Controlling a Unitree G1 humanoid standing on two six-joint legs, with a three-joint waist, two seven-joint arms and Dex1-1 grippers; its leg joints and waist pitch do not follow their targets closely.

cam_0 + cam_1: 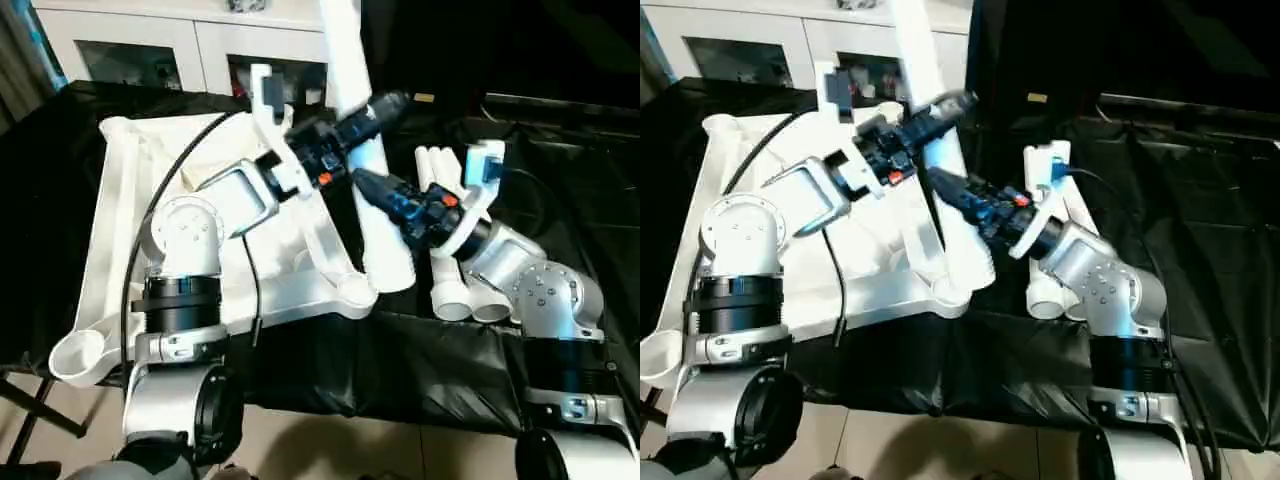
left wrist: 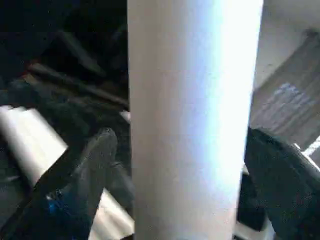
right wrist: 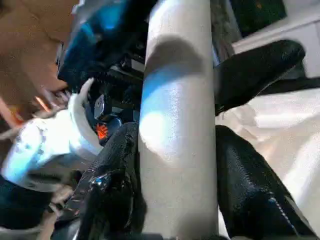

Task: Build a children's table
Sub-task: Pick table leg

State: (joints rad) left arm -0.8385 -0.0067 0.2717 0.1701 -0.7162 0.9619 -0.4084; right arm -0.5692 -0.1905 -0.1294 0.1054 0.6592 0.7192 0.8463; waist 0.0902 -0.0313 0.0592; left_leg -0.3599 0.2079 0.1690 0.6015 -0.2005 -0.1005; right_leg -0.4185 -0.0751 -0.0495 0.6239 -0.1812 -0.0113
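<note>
The white tabletop [image 1: 118, 215] lies underside up on the black-covered table, with round corner sockets [image 1: 352, 293]. One long white leg [image 1: 352, 70] stands tilted. Its lower end [image 1: 392, 268] hangs just right of the near right socket. My right gripper [image 1: 372, 188] is shut on this leg low down, and its fingers [image 3: 250, 185] press both sides of the tube [image 3: 177, 125]. Higher up, my left gripper [image 1: 378, 118] straddles the same leg. It is open, with gaps between its fingers [image 2: 95, 170] and the leg [image 2: 192, 110].
More white legs [image 1: 452, 292] lie side by side on the black cloth [image 1: 330, 365] under my right forearm. A white glass-doored cabinet [image 1: 150, 50] stands behind the table. A black cable [image 1: 150, 215] runs over my left arm. Bare floor [image 1: 330, 445] shows at the near edge.
</note>
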